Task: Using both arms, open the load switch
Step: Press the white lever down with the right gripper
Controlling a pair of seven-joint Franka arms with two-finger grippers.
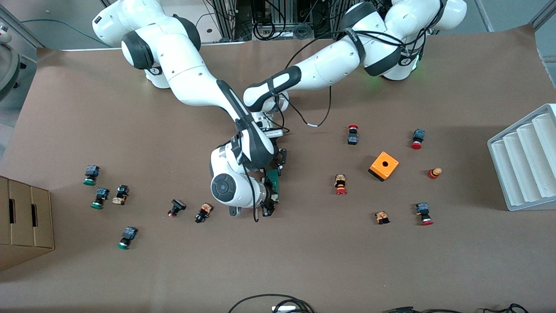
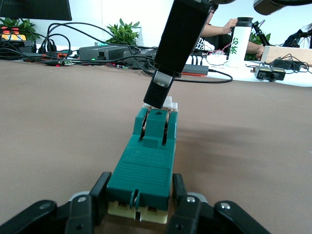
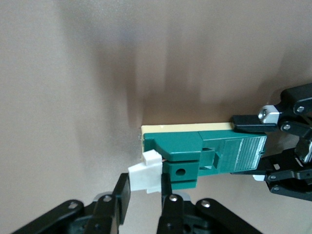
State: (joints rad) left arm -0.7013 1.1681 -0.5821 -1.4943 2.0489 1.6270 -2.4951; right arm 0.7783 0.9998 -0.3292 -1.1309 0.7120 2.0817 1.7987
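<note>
The load switch (image 1: 273, 179) is a slim dark-green block held just above the brown table, in the middle. My left gripper (image 2: 140, 199) is shut on one end of it, a finger pressed to each side of the green body (image 2: 146, 165). My right gripper (image 3: 144, 192) is shut on the small white end piece (image 3: 145, 176) at the switch's other end. In the front view the right gripper (image 1: 270, 204) is at the end nearer the camera and the left gripper (image 1: 280, 161) at the farther end. A green lever part (image 3: 181, 171) sits beside the white piece.
Small push-buttons lie scattered on both sides, the closest being a black one (image 1: 203, 212) and a red-capped one (image 1: 340, 184). An orange box with a hole (image 1: 384, 165) stands toward the left arm's end. A white ribbed tray (image 1: 525, 161) and a cardboard box (image 1: 24, 221) sit at the table's ends.
</note>
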